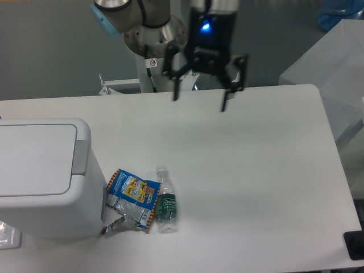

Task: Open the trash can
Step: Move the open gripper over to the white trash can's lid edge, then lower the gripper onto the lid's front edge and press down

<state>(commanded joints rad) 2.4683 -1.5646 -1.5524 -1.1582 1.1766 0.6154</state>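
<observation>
Trash can [40, 176] lid shut, bottle [165, 199] label unreadable

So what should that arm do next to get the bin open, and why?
Probably swing the pincer further toward the trash can and lower it near the grey tab. The pincer hangs open and empty over the far middle of the table, well away from the bin, whose lid lies flat and closed.
</observation>
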